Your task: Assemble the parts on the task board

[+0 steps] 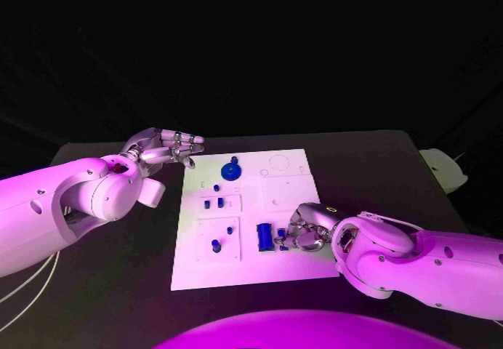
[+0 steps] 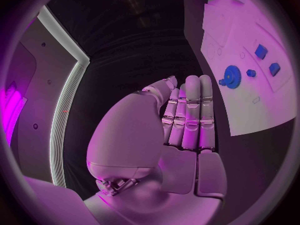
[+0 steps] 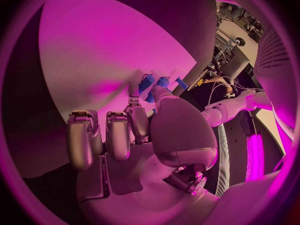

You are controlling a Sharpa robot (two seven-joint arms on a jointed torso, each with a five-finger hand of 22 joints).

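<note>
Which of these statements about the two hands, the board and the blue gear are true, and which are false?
1. The right hand is at blue parts on the board. True.
2. The left hand holds the gear. False: the gear lies on the board, apart from that hand.
3. The left hand's fingers are straight and together. True.
4. The gear lies on the bare table. False: it is on the board.
</note>
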